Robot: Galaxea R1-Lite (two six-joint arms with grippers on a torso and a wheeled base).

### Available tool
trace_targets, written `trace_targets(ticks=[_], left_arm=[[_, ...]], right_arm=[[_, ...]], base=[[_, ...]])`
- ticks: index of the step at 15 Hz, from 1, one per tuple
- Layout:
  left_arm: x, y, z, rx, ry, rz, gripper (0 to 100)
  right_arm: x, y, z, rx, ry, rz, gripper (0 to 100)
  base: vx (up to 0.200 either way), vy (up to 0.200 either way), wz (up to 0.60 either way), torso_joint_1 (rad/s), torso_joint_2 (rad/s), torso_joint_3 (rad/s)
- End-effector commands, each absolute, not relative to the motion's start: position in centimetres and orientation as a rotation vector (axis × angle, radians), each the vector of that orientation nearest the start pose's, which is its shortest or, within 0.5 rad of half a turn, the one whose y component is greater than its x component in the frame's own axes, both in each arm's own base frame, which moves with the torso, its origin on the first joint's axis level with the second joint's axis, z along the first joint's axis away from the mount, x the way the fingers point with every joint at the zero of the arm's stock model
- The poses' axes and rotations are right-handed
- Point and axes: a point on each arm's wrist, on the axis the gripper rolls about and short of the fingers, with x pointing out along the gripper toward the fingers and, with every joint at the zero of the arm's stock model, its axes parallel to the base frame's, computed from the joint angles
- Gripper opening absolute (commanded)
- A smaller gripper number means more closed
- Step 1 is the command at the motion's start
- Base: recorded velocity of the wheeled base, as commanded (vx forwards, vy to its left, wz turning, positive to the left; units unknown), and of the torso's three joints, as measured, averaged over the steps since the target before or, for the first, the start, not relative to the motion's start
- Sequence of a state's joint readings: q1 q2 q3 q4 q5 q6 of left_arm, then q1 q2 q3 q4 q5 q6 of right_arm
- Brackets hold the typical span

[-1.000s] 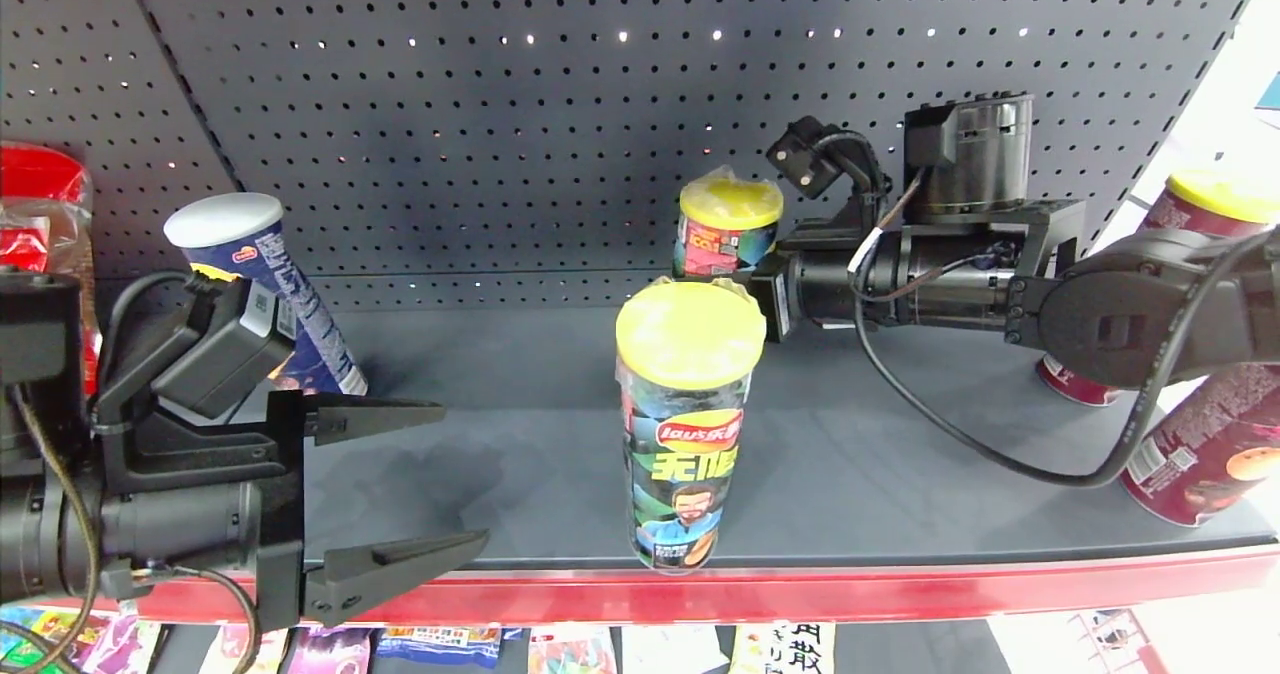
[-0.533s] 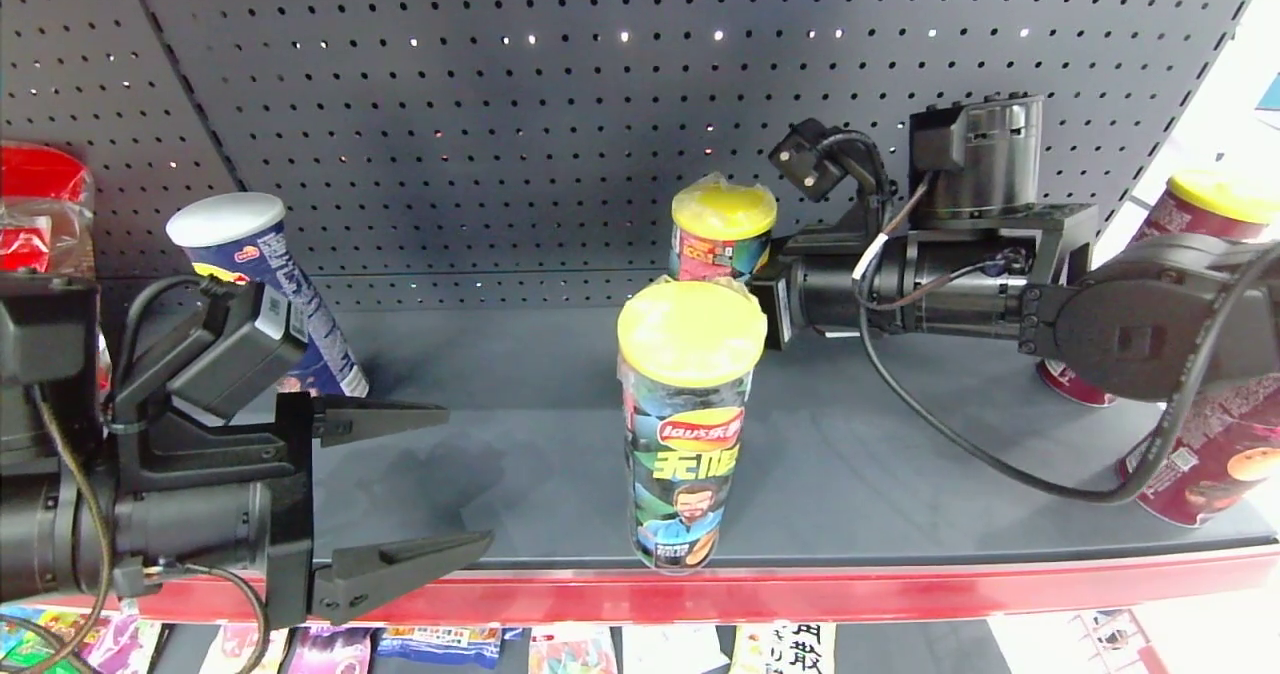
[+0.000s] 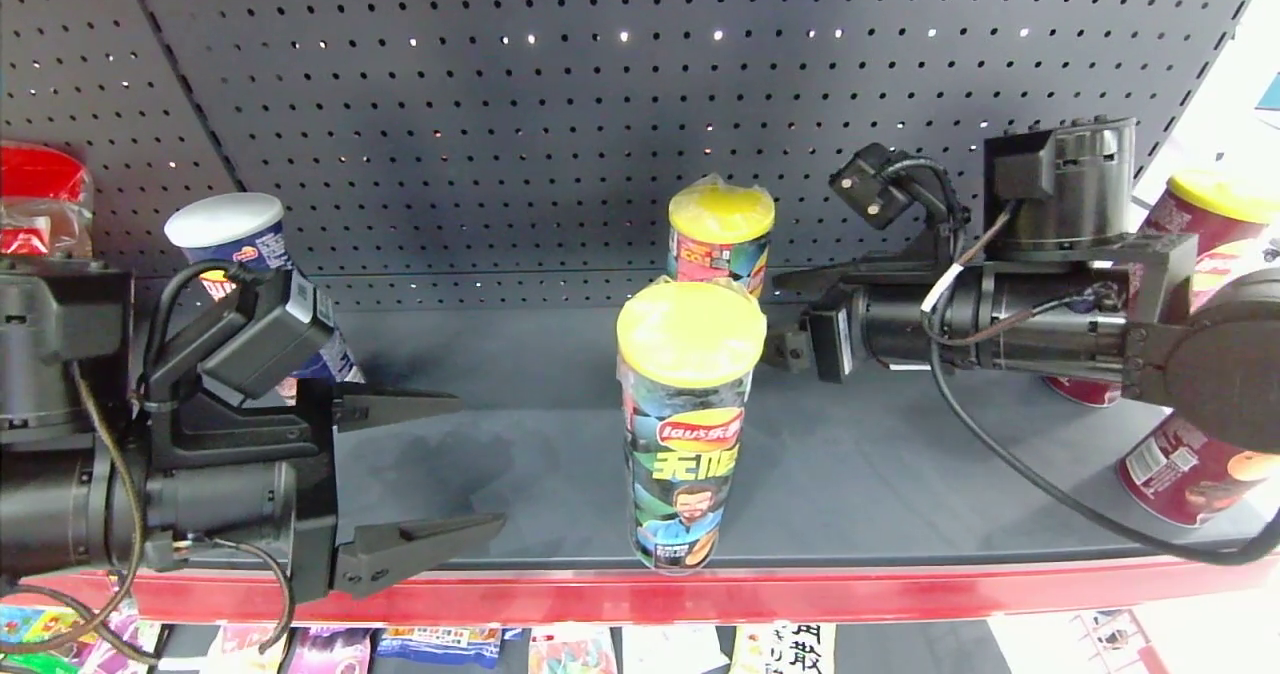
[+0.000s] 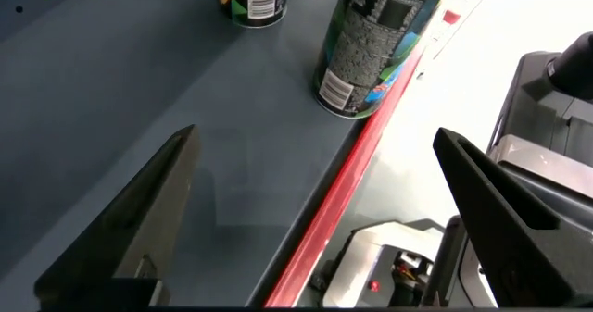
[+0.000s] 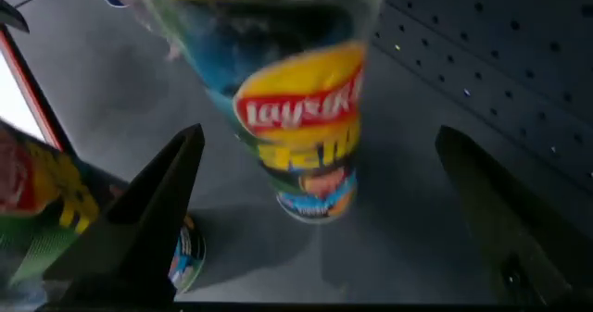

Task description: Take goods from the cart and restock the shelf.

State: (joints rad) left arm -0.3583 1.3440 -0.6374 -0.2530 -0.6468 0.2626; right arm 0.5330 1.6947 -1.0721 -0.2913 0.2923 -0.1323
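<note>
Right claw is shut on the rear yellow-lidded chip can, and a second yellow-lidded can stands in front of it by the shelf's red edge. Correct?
Not quite: the right claw is open, not shut. The right wrist view shows its fingers spread wide, clear of the rear yellow-lidded cylindrical chip can. The second yellow-lidded can does stand in front by the shelf's red edge.

Front can (image 3: 688, 434): yellow lid, green-and-black printed wrap; upright at the shelf's front edge, mid-width.
Rear can (image 3: 721, 237): yellow lid, similar wrap; upright, directly behind the front can, close to the back panel.
Blue can (image 3: 258, 254): white lid; tilted, top toward the left; left rear.
Red cans (image 3: 1188, 466): dark red, yellow lids; right end, partly hidden.
Shelf (image 3: 800, 590): dark grey deck, red front lip, perforated back.
</note>
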Motion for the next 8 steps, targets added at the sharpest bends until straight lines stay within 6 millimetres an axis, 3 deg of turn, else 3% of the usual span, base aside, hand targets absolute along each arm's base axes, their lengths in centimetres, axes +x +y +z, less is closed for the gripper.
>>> trace_targets(ticks=[1, 2, 4, 8], left_arm=[[19.3, -8.9, 19.1, 0.17, 0.352, -1.04, 100], [19.5, -9.0, 19.1, 0.172, 0.354, -1.039, 100], [20.3, -9.6, 18.5, 0.183, 0.379, -1.052, 100], [21.4, -10.2, 17.3, 0.225, 0.416, -1.043, 100]], right_arm=[[24.8, 15.2, 23.4, -0.145, 0.266, 0.816, 100], [24.3, 14.9, 23.4, -0.139, 0.269, 0.813, 100], [21.4, 13.2, 22.9, -0.134, 0.283, 0.808, 100], [16.0, 10.3, 20.4, -0.144, 0.324, 0.826, 100]], base=[[0.0, 0.0, 0.0, 0.0, 0.0, 0.0], [0.0, 0.0, 0.0, 0.0, 0.0, 0.0], [0.0, 0.0, 0.0, 0.0, 0.0, 0.0], [0.0, 0.0, 0.0, 0.0, 0.0, 0.0]])
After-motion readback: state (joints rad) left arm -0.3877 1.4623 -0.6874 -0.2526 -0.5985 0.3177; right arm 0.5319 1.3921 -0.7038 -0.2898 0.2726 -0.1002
